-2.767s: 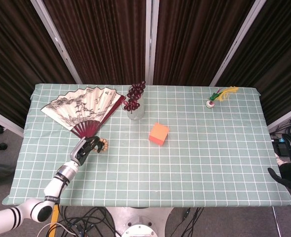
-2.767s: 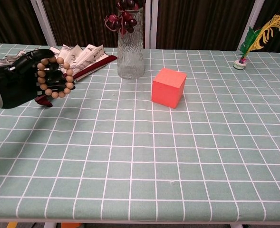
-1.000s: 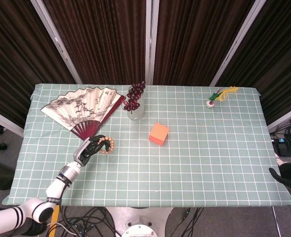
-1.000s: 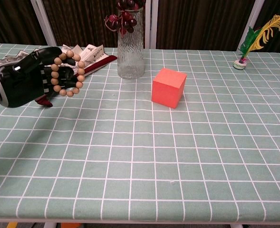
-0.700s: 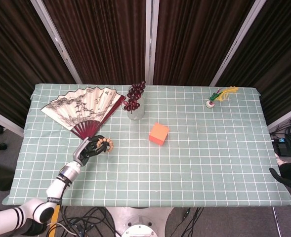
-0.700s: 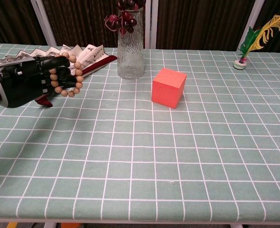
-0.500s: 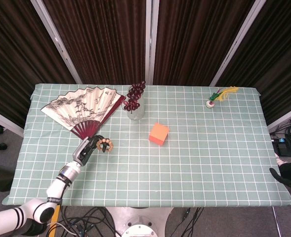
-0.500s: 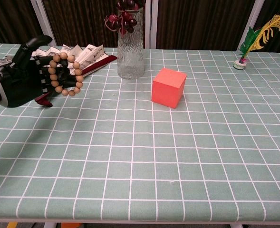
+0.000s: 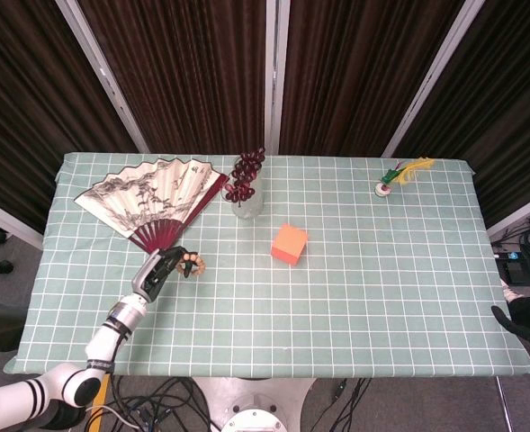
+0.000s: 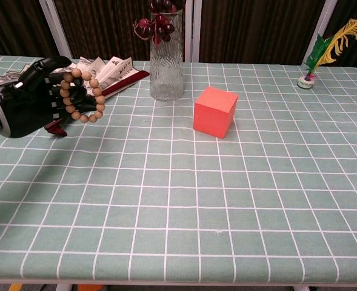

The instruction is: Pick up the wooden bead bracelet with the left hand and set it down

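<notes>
From the head view, the table (image 9: 381,297) carries a green checked cloth. Near its left edge, toward the front, the left hand (image 9: 159,270) holds the bracelet (image 9: 193,264), its beads looped around the dark fingers. Just behind the hand lies an open paper fan (image 9: 152,198), spread toward the back left corner. A glass vase (image 9: 247,193) with dark red berries stands near the middle of the back edge, and an orange cube (image 9: 289,244) sits a little in front of it, near the table's centre. A small feathered toy (image 9: 398,175) rests by the back right corner. Off the right edge, low down, the right hand (image 9: 519,326) shows only in part; whether its fingers are apart or together, I cannot tell.

From the chest view, the left hand (image 10: 30,103) is at the left edge, above the cloth, with the bracelet (image 10: 81,97) hanging as a ring of tan beads over its curled fingers. The fan (image 10: 99,73) lies behind it. The vase (image 10: 166,60) stands by the back edge, the cube (image 10: 215,112) just to its right and nearer, and the feathered toy (image 10: 323,54) sits at the back right.
</notes>
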Controlling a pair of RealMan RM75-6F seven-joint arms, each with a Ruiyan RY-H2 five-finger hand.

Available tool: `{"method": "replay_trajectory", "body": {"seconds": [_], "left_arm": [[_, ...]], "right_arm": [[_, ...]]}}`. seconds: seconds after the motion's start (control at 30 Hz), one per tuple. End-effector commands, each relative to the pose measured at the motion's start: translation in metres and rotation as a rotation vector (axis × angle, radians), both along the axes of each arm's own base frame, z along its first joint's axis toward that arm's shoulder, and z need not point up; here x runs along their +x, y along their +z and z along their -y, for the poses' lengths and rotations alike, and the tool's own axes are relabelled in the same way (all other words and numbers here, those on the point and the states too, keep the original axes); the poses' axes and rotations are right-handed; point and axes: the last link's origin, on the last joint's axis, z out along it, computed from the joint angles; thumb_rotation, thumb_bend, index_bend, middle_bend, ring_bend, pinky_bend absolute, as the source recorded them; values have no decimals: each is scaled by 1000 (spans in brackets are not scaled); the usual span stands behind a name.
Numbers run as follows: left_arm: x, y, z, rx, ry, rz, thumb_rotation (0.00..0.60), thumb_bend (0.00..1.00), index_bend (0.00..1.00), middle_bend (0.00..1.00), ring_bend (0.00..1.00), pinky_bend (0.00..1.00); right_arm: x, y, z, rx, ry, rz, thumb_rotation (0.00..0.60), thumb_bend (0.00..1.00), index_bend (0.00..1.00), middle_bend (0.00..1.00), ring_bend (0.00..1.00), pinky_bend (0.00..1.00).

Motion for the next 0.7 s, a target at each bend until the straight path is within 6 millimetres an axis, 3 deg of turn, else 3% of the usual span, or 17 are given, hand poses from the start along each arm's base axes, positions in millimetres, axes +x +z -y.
{"method": "replay_trajectory", "body": {"seconds": [0.03, 0.17, 0.37, 0.7], "left_arm": [[0, 0, 0, -1, 2, 1, 333, 456, 619, 714, 413, 157], [-1, -1, 1, 0, 1, -3, 343, 475, 619, 711, 413, 157], [-1, 0, 0, 3, 7, -1, 428, 505, 619, 711, 413, 157], [0, 1, 2, 13, -5, 1, 472, 620, 568, 665, 412, 161]], "right_arm": [[0, 0, 0, -2, 0, 1, 600, 70, 1, 110, 0, 0], [0, 0, 0, -3, -2, 2, 600, 70, 1, 111, 0, 0], [0, 0, 0, -4, 0, 2, 600, 70, 1, 112, 0, 0], [0, 1, 0, -7, 3, 7, 600, 70, 1, 112, 0, 0]]}}
